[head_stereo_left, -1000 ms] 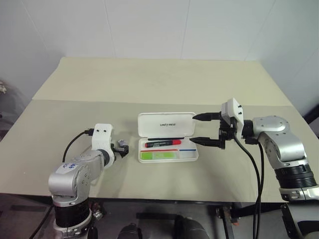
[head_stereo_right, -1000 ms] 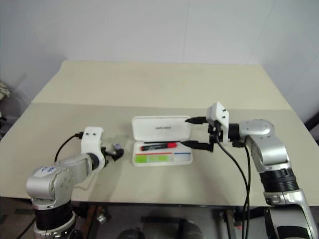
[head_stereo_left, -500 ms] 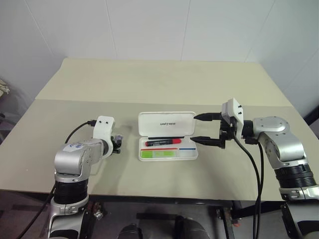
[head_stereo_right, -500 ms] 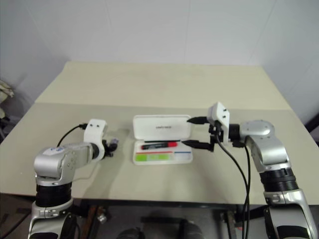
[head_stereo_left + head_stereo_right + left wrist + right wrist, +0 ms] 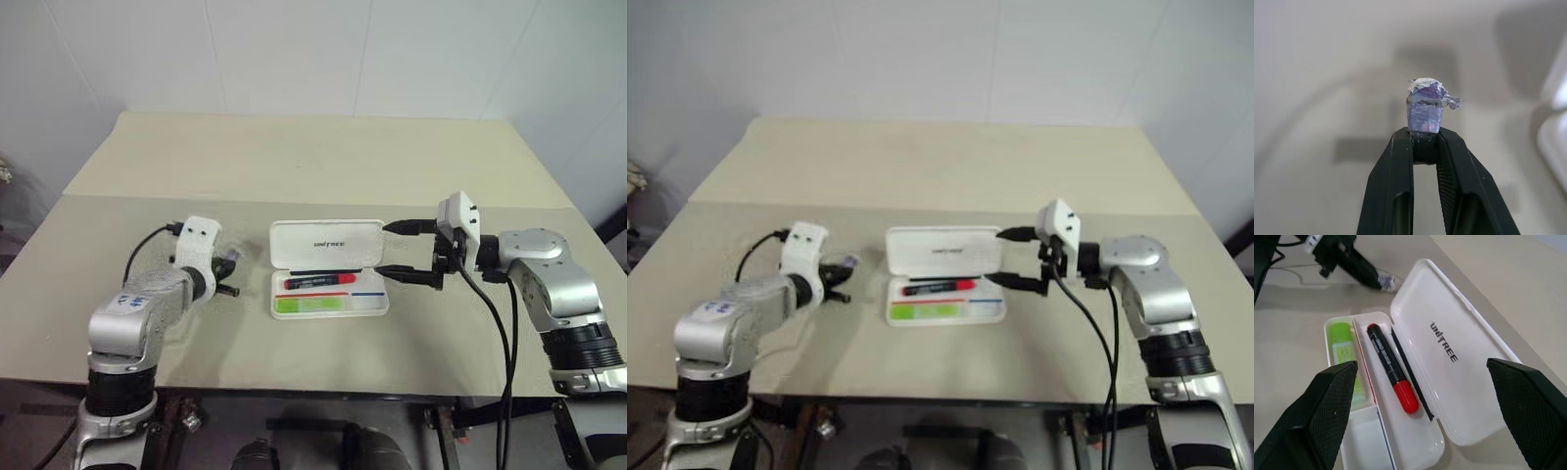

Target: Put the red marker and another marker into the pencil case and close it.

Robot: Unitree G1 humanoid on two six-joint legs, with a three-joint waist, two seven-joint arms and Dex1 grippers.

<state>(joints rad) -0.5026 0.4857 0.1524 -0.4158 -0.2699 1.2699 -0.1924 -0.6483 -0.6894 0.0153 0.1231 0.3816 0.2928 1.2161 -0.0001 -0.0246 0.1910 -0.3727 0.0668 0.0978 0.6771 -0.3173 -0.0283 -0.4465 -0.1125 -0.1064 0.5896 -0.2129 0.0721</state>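
Note:
The white pencil case (image 5: 329,242) lies open in the middle of the table, its lid tilted back. In its tray lie the red marker (image 5: 320,281) with its black section and, nearer the front edge, the lime-green marker (image 5: 309,305). My right gripper (image 5: 382,249) hangs open at the case's right end, one finger by the lid and one by the tray, touching neither marker. Left of the case, my left gripper (image 5: 1425,139) is shut on a small grey-purple block (image 5: 1424,105) and holds it just above the table.
The beige table (image 5: 294,162) stretches far behind the case and to both sides. A black cable (image 5: 145,257) loops off my left wrist. A white wall rises behind the table's far edge.
My left gripper closed on the small block and lifted it off the table, rolling a little. The right gripper and the case kept still.

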